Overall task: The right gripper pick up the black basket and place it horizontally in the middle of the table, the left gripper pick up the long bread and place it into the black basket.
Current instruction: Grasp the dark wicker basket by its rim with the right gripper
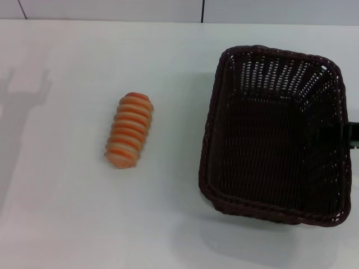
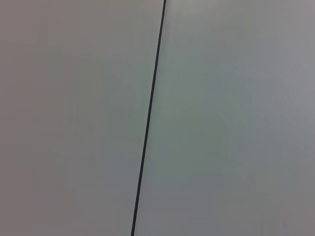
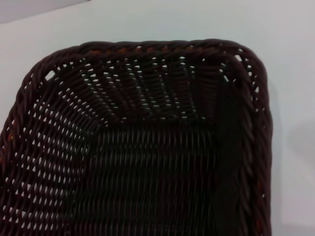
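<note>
Head view: black basket (image 1: pixel 273 134) right, long bread (image 1: pixel 129 130) well apart.

right gripper (image 1: pixel 349 134): only a black part visible at right edge | left gripper: out of view

Striped long bread (image 1: pixel 129 130) lies left of the empty black basket (image 1: pixel 273 134).

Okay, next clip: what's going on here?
The right claw is at the right rim of the black basket, which sits on the right side of the table, its long side pointing away from the robot. The long bread lies untouched on the table left of the basket, striped side up. The left claw isn't in view.
</note>
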Controlling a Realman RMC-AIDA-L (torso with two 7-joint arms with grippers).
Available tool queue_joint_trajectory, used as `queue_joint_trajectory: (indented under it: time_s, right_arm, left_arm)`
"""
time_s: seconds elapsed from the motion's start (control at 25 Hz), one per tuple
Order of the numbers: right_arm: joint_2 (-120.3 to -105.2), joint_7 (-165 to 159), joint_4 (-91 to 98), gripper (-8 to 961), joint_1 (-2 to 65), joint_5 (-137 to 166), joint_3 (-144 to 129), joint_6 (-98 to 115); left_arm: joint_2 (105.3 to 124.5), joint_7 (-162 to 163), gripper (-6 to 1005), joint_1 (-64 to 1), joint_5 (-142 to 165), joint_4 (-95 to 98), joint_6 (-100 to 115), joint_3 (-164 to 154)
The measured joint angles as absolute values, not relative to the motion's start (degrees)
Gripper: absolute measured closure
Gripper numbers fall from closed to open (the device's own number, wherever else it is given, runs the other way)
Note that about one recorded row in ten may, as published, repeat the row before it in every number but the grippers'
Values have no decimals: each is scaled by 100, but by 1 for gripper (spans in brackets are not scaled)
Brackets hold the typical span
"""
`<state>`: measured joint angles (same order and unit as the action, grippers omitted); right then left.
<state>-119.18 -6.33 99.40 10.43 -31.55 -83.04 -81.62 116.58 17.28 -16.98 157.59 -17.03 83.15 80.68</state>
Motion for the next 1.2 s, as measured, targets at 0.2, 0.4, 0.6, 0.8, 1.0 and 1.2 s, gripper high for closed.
queue_joint_trajectory:
  time_s: [0.2, 0.4, 0.6, 0.8, 1.0, 1.2]
  right_arm:
    - [-11918, -633, 9892, 359, 1046, -3150, -8352, -8113]
    - [-11916, -659, 9881, 386, 1046, -3127, -8369, -8082]
    - [-11910, -636, 9825, 413, 1046, -3153, -8326, -8042]
    - [-11904, -625, 9815, 625, 1066, -3157, -8323, -8042]
    - [-11890, -591, 9819, 746, 1083, -3148, -8322, -7972]
    - [-11884, -408, 9805, 770, 1112, -3130, -8285, -7641]
  left_arm:
    - [11654, 1732, 199, -1702, 15759, -1701, 8315, 8068]
    - [11654, 1751, 199, -1704, 15759, -1696, 8314, 8068]
    - [11643, 1816, 199, -1695, 15759, -1696, 8321, 8083]
    - [11643, 1880, 199, -1677, 15759, -1701, 8381, 8102]
    - [11643, 1883, 199, -1672, 15759, -1694, 8390, 8111]
    - [11626, 1886, 199, -1668, 15759, -1661, 8361, 8137]
